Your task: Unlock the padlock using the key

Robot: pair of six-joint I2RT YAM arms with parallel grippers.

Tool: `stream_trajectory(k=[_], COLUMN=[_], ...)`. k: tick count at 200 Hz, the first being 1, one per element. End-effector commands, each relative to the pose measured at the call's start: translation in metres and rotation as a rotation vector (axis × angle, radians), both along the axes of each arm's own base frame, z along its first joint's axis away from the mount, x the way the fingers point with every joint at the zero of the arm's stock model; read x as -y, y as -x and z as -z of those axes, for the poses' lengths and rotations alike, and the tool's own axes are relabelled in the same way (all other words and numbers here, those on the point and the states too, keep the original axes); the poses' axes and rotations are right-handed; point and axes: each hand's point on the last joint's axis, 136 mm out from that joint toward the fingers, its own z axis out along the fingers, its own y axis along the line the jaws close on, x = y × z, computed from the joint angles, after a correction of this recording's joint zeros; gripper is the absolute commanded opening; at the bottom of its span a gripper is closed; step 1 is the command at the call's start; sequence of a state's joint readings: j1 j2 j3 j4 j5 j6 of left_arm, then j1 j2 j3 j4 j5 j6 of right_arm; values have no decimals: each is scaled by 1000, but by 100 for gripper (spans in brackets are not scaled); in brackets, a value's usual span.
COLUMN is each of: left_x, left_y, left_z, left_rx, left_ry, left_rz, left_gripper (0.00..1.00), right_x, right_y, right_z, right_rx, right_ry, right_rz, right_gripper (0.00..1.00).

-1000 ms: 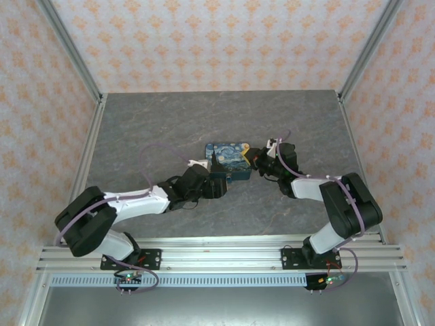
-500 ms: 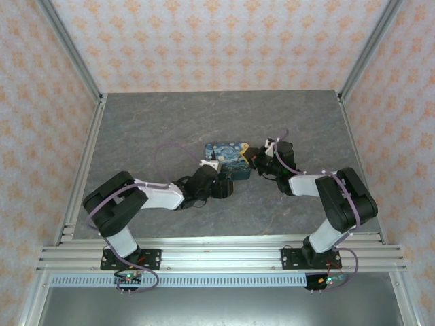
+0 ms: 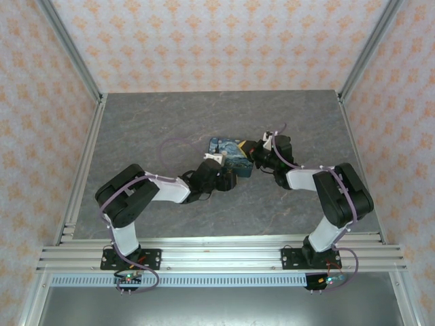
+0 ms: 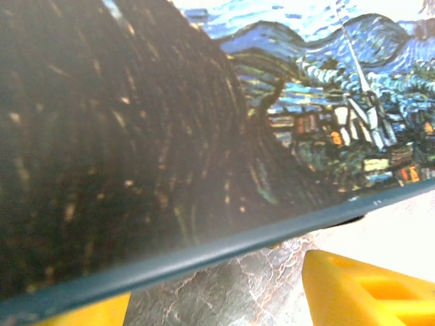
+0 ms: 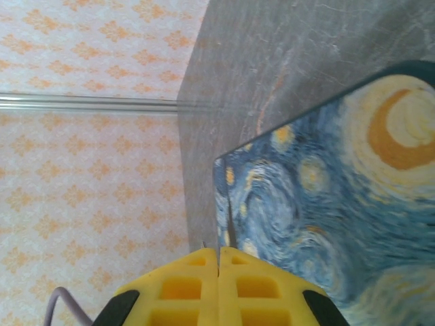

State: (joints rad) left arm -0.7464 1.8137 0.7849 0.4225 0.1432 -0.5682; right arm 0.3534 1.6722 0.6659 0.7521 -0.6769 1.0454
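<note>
The painted block (image 3: 228,149) lay flat near the middle of the grey table (image 3: 170,115), its Starry Night face up. Its long axis ran roughly left to right across the top external view. Whether it was the padlock's body could not be told.

The left gripper (image 3: 225,171) sat at the block's near edge. On the left wrist view its 2 yellow fingers (image 4: 367,292) stood wide apart, and the block's dark teal edge (image 4: 204,251) crossed above the gap, with bare table showing between them.

The right gripper (image 3: 253,152) met the block's right end. Its 2 fingers (image 5: 183,288) were pressed flat together just beside a rounded corner of the block (image 5: 326,224). A thin grey sliver poked past the tips (too slim to name).
</note>
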Motion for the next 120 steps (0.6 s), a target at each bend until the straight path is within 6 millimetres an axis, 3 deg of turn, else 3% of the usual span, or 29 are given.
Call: stream_trajectory(k=[1, 78, 80, 86, 120], left_x=[10, 36, 36, 37, 45], left_y=[-12, -18, -17, -18, -23], left_z=[-4, -11, -2, 0, -9], left_rx=[43, 38, 22, 17, 29], left_ry=[-1, 48, 37, 42, 105], left_rz=[38, 104, 104, 103, 80], left_gripper=[65, 65, 65, 64, 64], right_x=[5, 9, 9, 9, 8], right_y=[-7, -13, -13, -14, -14], right_z=[0, 17, 17, 18, 21], right_rx=[23, -8, -8, -11, -14], right_ry=[8, 21, 21, 18, 13], right_rz=[17, 28, 28, 27, 25], right_gripper=[0, 0, 0, 0, 0])
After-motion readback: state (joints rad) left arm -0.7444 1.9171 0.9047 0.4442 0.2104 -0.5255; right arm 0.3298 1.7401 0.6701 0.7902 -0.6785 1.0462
